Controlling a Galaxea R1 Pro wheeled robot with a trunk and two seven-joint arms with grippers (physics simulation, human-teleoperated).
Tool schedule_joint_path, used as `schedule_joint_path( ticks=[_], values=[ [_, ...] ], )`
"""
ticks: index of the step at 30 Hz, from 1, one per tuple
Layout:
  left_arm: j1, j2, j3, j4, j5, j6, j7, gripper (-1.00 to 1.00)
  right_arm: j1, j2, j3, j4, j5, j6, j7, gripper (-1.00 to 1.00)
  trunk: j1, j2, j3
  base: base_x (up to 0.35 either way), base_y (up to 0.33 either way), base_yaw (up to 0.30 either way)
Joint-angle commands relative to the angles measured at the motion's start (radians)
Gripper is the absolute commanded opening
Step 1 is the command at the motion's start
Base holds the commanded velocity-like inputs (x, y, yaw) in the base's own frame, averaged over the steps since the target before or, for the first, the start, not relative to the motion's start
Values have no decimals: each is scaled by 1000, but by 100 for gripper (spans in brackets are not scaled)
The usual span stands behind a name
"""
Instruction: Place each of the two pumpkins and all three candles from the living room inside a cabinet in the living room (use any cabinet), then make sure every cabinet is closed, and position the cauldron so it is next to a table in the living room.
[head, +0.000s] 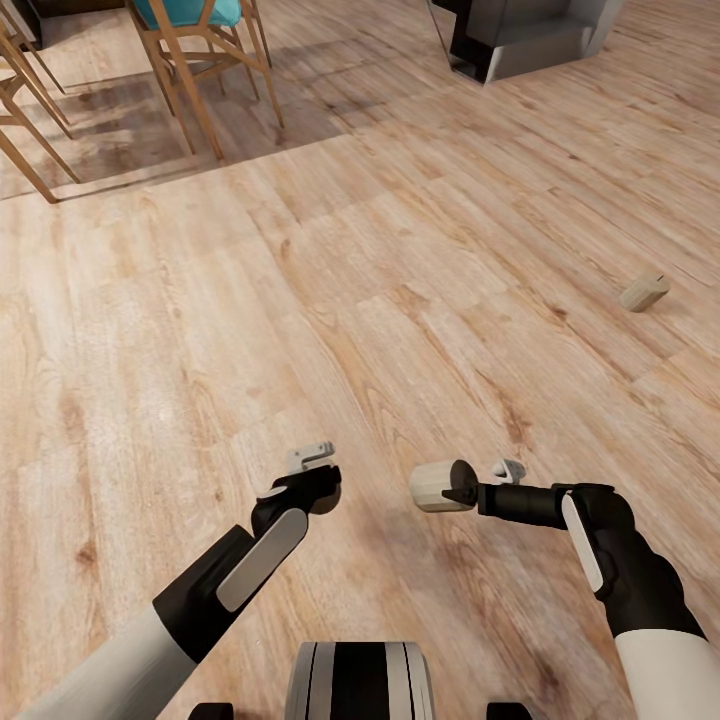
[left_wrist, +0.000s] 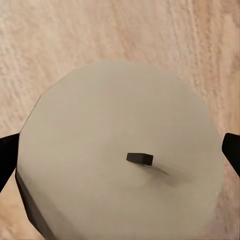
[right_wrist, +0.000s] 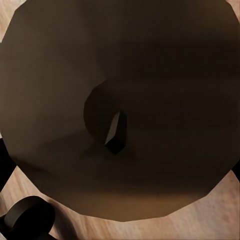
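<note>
Left gripper (head: 318, 478) apparently holding candle (left_wrist: 120, 150), open floor (head: 330, 300) ahead

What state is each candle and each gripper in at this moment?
candle in the left gripper: held, its flat wick end facing the wrist camera
candle in the right gripper: held on its side above the floor
third candle: lying on its side on the wooden floor, untouched
left gripper: shut on a candle
right gripper: shut on a candle
</note>
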Motion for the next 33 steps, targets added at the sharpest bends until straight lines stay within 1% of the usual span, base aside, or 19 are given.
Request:
schedule_joint_path(
  ticks=[1, 10, 16, 33],
  values=[
    [0, -1, 0, 0, 0, 0, -1, -100, 0, 0, 0, 0, -1, 0, 0, -100, 0, 0, 0, 0, 0, 0],
    [1, -14, -4, -4, -2, -16, -6, -100, 0, 7, 3, 5, -2, -1, -5, -100, 0, 0, 0, 0, 0, 0],
    [2, -13, -3, -4, -2, -16, -3, -100, 3, 9, 3, 17, -1, -3, -5, -100, 0, 0, 0, 0, 0, 0],
    [2, -14, 1, -3, -1, -16, -2, -100, 3, 9, 3, 17, 3, -3, -5, -100, -8, 4, 66, 0, 0, 0]
  ],
)
